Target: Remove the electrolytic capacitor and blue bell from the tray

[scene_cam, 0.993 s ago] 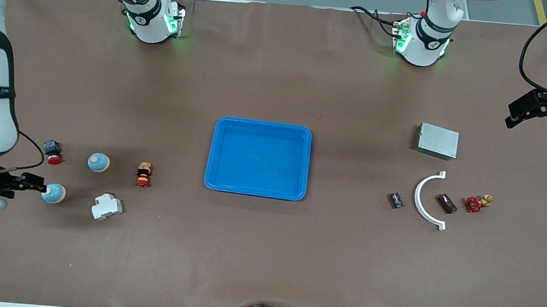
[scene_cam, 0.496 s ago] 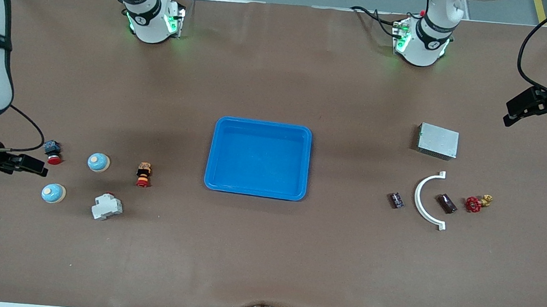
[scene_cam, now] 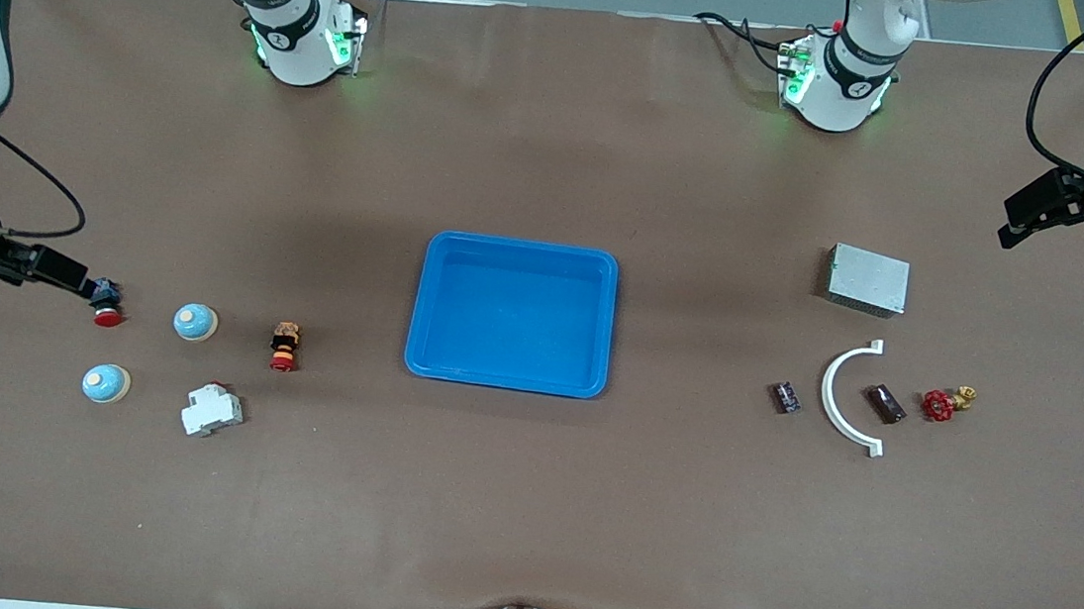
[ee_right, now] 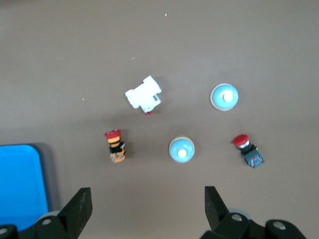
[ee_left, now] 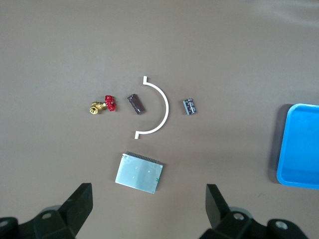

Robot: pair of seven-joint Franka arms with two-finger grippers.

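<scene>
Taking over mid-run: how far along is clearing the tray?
Looks done: the tray is empty. Both blue bells sit on the table toward the right arm's end, the capacitor toward the left arm's. Both tools, right and left, are open and hold nothing. Nothing seems left.

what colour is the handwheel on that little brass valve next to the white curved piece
Red: the small brass valve has a red handwheel, clearest in the left wrist view.

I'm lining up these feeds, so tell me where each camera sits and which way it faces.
Front view: high across the table, facing both arm bases; blue tray centred; both open end effectors, right, left.
Left wrist view: looks down past left end effector at grey box.
Right wrist view: looks down past right end effector at two blue bells.
All three show the tray.
</scene>
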